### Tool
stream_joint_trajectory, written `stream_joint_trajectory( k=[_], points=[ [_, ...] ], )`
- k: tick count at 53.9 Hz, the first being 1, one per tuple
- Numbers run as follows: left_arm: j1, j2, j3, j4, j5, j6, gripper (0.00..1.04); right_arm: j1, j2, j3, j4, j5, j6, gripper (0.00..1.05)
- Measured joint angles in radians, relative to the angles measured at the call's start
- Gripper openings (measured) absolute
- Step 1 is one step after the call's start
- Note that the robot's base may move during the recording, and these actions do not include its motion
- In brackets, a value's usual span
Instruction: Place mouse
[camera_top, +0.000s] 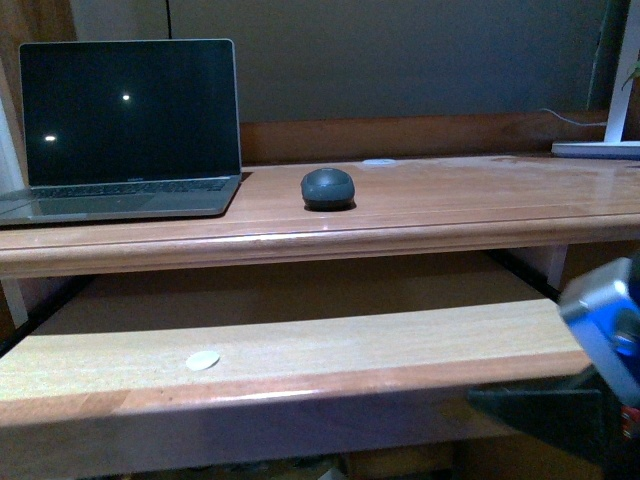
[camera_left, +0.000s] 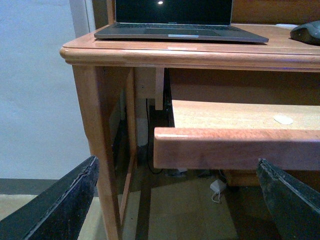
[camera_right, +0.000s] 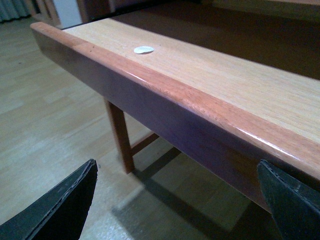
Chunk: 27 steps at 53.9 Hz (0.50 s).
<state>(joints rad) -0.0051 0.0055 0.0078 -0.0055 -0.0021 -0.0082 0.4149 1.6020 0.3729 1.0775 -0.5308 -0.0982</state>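
A wooden table (camera_top: 420, 215) fills the front view, with a pull-out shelf (camera_top: 330, 345) extended below its top. On the table top, near the middle, sits the mouse (camera_top: 328, 187), a small dark grey dome, upright and alone. No hand touches it. To its left, well apart, stands an open laptop (camera_top: 128, 125) with a dark screen showing two small light reflections. Behind the mouse, near the back edge, lies a small pale flat object, too faint to identify. At the far right of the table top is a white flat object, partly cut off by the picture's edge.

On the pull-out shelf lies a small white round disc (camera_top: 203, 360), toward the left side, flat on the wood.

The right arm shows at the lower right corner of the front view as a blue and black shape, low and in front of the shelf. In the right wrist view, the right hand (camera_right: 177, 205) has its two dark fingers spread wide apart, empty, below the shelf's front edge, with the floor beneath.

In the left wrist view, the left hand (camera_left: 180, 202) also has its fingers wide apart and empty, low in front of the table's left corner and leg. The mouse (camera_left: 306, 33) shows at the edge of that view.
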Motion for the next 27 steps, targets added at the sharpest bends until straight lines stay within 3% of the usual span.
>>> stream_joint_trajectory(
  k=[9,27],
  points=[
    [0.000,0.000,0.000,0.000,0.000,0.000,0.97,0.087,0.161,0.179,0.029,0.235,0.084,0.97],
    [0.000,0.000,0.000,0.000,0.000,0.000,0.97,0.156,0.316,0.419,-0.047,0.457,0.133,0.97]
  ],
)
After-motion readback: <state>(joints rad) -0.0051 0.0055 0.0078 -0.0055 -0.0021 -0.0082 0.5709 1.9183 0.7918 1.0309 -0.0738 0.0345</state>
